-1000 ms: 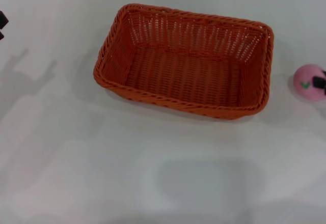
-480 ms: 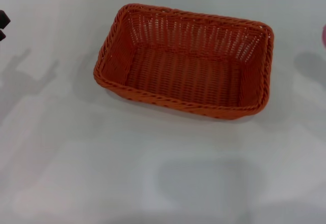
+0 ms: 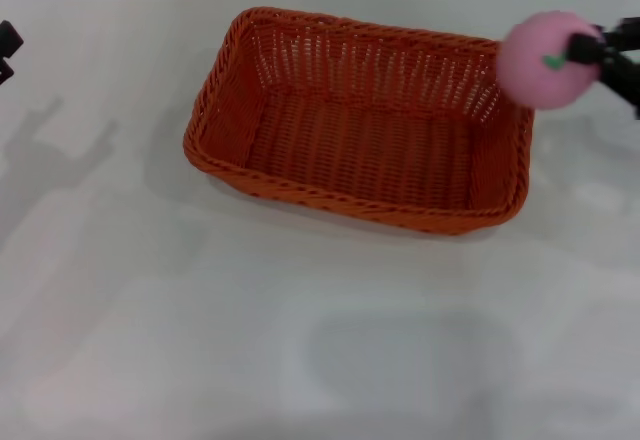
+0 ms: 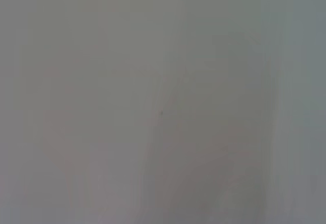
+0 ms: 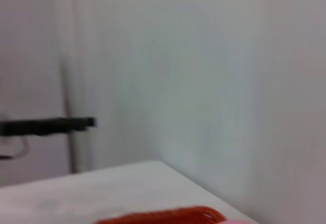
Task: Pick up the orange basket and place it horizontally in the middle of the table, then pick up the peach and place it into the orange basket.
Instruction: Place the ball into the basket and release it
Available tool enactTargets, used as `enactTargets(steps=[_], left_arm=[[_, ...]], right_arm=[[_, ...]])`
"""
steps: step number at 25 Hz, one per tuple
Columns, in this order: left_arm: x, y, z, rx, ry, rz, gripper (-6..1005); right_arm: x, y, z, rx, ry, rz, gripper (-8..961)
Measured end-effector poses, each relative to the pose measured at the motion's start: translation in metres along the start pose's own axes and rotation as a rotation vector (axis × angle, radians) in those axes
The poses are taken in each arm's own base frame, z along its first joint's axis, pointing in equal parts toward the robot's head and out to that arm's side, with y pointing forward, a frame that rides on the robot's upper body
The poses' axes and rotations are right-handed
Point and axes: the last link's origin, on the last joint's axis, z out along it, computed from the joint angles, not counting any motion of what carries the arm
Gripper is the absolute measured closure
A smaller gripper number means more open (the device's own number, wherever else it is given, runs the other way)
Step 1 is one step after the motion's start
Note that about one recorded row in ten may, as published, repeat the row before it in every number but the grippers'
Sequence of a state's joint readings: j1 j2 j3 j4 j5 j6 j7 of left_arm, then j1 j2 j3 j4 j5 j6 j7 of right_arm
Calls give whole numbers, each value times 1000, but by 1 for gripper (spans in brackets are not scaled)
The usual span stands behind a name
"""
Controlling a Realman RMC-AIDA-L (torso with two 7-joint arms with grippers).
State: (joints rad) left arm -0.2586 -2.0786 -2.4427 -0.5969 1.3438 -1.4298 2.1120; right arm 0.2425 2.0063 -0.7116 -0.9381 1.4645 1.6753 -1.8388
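Right gripper, clamped on the peach, held it aloft over the far right corner of the orange basket, apparently for dropping inside, while the left gripper sat parked far left.

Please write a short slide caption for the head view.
Right gripper carries the peach over the orange basket's right end.

1. The right gripper is reaching in from the right edge of the head view, raised off the table, its black fingers closing around the peach.
2. The left gripper is sitting at the far left edge, only a dark tip showing.
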Motion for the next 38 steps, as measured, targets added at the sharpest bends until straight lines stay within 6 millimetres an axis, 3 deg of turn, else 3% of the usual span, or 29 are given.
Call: enactTargets(steps=[9, 15, 29, 34, 38], left_arm=[[-4, 2, -3, -4, -17, -4, 138], [-7, 3, -5, -5, -28, -5, 138], [-6, 4, -4, -13, -22, -5, 137], [-6, 4, -4, -15, -21, -4, 137], [-6, 4, -4, -17, -23, -2, 137]], right_arm=[[12, 5, 78, -129, 3, 52, 903], [33, 4, 103, -101, 74, 51, 900], [52, 1, 101, -37, 157, 70, 889], [53, 0, 99, -31, 163, 71, 775], [54, -1, 97, -23, 165, 73, 539]])
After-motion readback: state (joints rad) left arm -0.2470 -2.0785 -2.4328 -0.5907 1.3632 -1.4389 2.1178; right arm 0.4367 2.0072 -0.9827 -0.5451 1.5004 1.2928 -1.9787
